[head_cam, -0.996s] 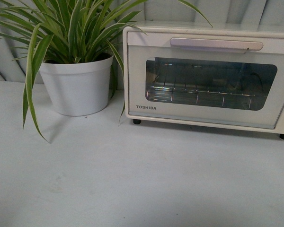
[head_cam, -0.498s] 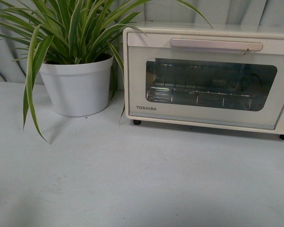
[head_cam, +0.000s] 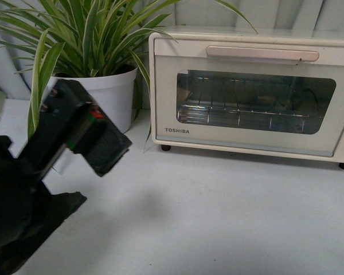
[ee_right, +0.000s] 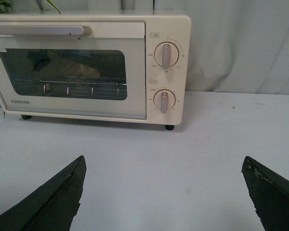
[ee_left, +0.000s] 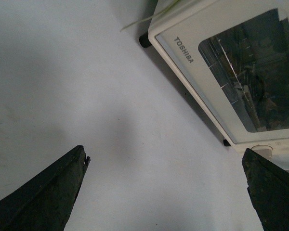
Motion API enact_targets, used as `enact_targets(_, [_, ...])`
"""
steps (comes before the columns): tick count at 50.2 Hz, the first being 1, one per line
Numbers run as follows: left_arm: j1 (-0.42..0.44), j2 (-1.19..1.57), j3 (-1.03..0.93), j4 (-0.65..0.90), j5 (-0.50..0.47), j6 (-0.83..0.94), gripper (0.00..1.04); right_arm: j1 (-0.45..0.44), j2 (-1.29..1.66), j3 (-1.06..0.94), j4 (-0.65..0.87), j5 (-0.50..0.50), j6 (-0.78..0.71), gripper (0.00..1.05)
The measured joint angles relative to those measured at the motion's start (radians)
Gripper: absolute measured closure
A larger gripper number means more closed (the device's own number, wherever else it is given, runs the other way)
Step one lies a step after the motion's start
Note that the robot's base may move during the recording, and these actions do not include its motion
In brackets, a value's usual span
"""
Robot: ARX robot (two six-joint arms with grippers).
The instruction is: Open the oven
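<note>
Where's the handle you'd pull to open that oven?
In the front view, the long bar handle runs across the top of the oven door, on the right side of the scene, with the potted plant to its left.

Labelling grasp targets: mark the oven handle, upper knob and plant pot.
oven handle (head_cam: 262, 54): front view, middle of the bar.
upper knob (ee_right: 167, 55): right wrist view, centre of the knob.
plant pot (head_cam: 116, 94): front view, white side wall.

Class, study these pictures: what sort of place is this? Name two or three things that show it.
Probably a staged tabletop mock-up of a kitchen corner: a cream toaster oven on a plain white table, a potted plant beside it, and a pale curtain as backdrop.
</note>
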Motion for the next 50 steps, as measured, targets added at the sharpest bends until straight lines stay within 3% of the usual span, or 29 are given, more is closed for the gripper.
enact_targets(23, [-0.112,0.324,0.212,0.056,0.004,-0.151,0.06,0.0,0.0,0.0,0.0,0.0,0.0,0.09])
enact_targets(50, [-0.129,0.433,0.314,0.051,0.011,-0.197,0.07,0.0,0.0,0.0,0.0,0.0,0.0,0.09])
